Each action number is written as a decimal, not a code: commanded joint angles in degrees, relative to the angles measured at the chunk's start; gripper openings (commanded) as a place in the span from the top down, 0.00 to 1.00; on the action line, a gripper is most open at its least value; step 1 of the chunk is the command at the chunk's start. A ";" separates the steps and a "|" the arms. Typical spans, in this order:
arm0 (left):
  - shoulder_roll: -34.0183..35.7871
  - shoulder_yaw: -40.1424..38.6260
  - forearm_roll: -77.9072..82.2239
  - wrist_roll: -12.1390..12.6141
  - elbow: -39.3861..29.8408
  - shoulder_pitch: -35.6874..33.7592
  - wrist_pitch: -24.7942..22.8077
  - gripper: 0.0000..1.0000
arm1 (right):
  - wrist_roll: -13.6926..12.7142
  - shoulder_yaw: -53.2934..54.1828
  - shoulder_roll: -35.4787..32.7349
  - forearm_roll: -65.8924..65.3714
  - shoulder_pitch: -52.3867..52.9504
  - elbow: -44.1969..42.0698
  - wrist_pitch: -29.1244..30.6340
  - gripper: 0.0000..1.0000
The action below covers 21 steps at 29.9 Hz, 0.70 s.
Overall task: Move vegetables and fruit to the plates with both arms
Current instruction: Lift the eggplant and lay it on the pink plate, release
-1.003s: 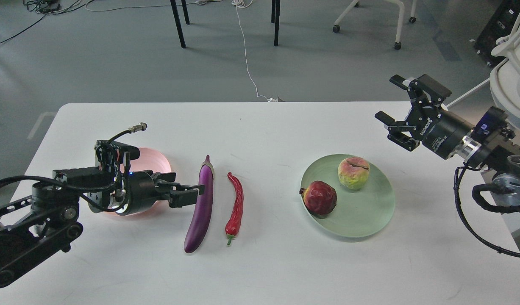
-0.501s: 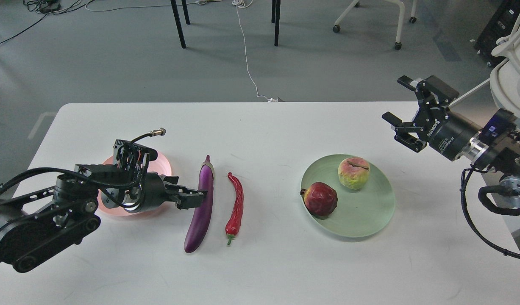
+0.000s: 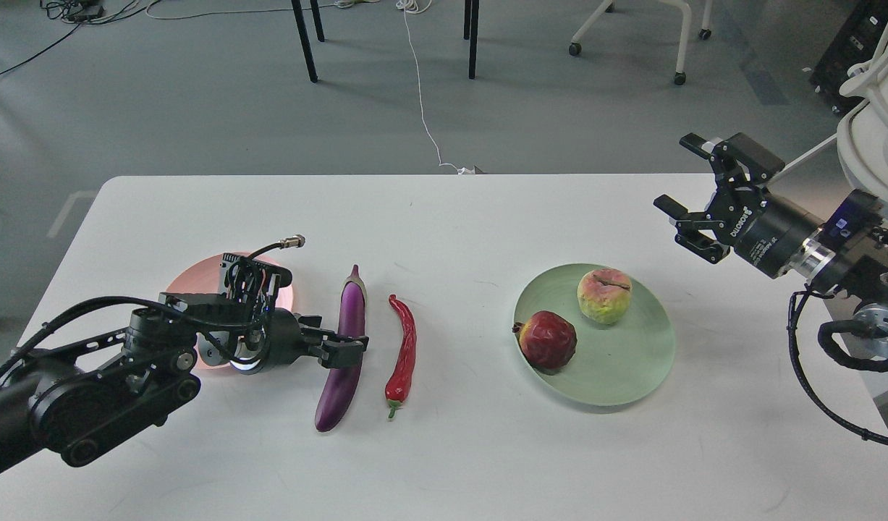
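Note:
The purple eggplant (image 3: 342,365) and the red chili pepper (image 3: 403,347) lie side by side on the white table, left of centre. My left gripper (image 3: 347,345) comes in from the left with its fingers apart at the eggplant's middle, partly over it; the eggplant lies flat. The pale pink plate (image 3: 190,278) is behind the left arm, largely hidden by it. The pale green plate (image 3: 617,362) holds the dark-red pomegranate (image 3: 547,339) and the yellow-green lumpy fruit (image 3: 603,295). My right gripper (image 3: 677,177) is open and empty, raised above the table's right far side.
The white table (image 3: 458,224) ends at its far edge just behind the plates. Beyond it are chair legs (image 3: 304,40), a white cable (image 3: 422,108) on the floor and a wheeled chair base (image 3: 679,43).
My left gripper has moved down at the eggplant's middle. My right gripper has drawn slightly right, still open. The eggplant has not moved.

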 commanded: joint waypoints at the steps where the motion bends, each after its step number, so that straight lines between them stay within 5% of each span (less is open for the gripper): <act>1: -0.57 1.22 -0.07 -0.03 0.13 0.00 -0.08 0.45 | -0.01 0.07 -0.28 0.00 -0.11 -0.24 -0.01 0.02; 4: -0.66 1.22 -0.16 0.49 0.14 0.00 -0.08 0.75 | -0.01 0.07 -0.37 0.09 -0.20 -0.24 -0.01 0.02; 8: -0.57 1.13 -0.69 0.76 0.14 -0.61 -0.08 0.86 | -0.01 0.07 -0.29 0.00 -0.20 -0.24 -0.01 0.02; 17: 6.97 0.51 -9.21 -0.38 -1.71 -7.72 -0.08 0.86 | -0.01 0.34 -0.28 0.00 -0.29 -0.24 -0.01 0.02; 21: 12.68 0.95 -9.13 -4.94 -0.40 -9.14 -0.08 0.84 | -0.01 0.43 -0.28 0.00 -0.29 -0.24 -0.01 0.02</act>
